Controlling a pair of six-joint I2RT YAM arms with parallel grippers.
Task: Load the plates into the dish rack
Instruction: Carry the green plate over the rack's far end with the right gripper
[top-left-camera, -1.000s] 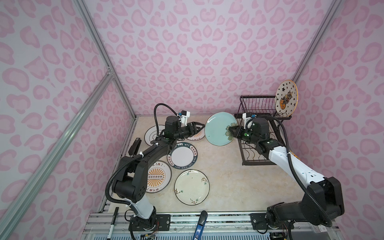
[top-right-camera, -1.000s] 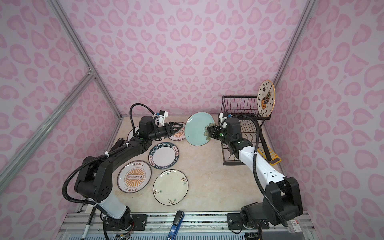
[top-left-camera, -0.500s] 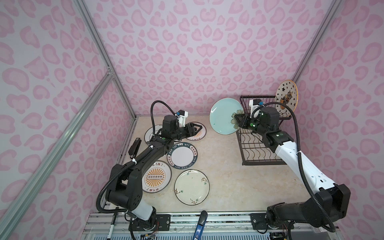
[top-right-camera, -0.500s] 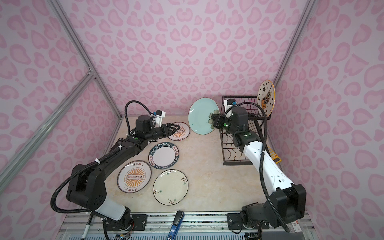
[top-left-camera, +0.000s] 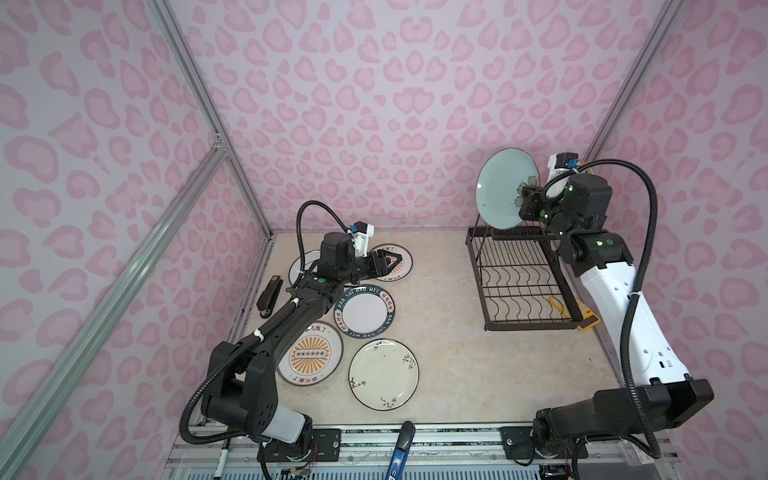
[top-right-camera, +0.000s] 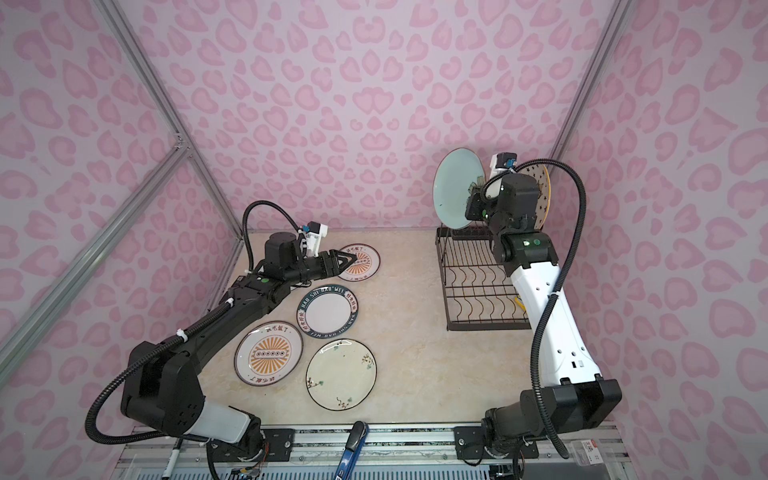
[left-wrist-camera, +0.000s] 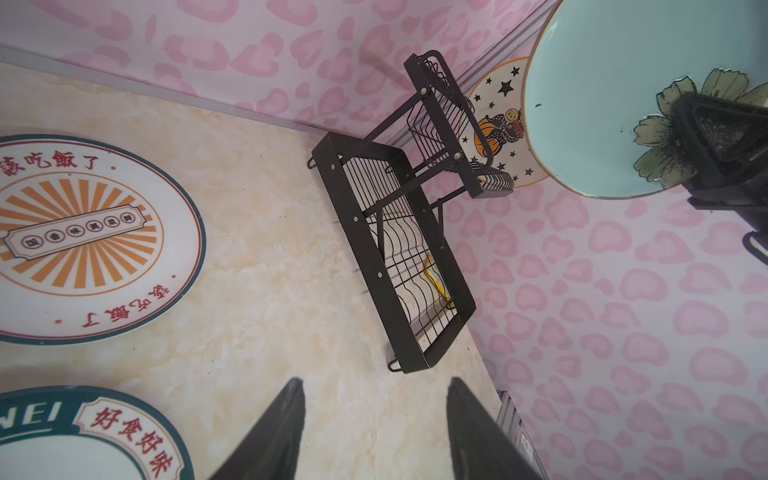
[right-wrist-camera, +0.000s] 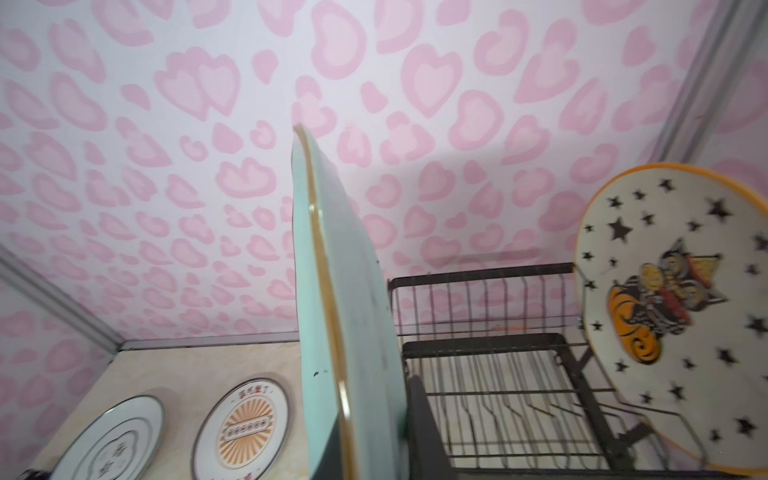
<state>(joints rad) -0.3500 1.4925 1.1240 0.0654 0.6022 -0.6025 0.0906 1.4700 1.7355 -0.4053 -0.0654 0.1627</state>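
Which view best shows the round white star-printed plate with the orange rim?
The right wrist view: that round white star-printed orange-rimmed plate appears almost whole, slightly blurred. In the left wrist view the black wire dish rack and the pale blue ceramic plate cover part. In both top views the right arm hides most.

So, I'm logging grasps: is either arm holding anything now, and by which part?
The right end effector grips the blue plate by its rim, at the flower. The left end effector is open, holding nothing.
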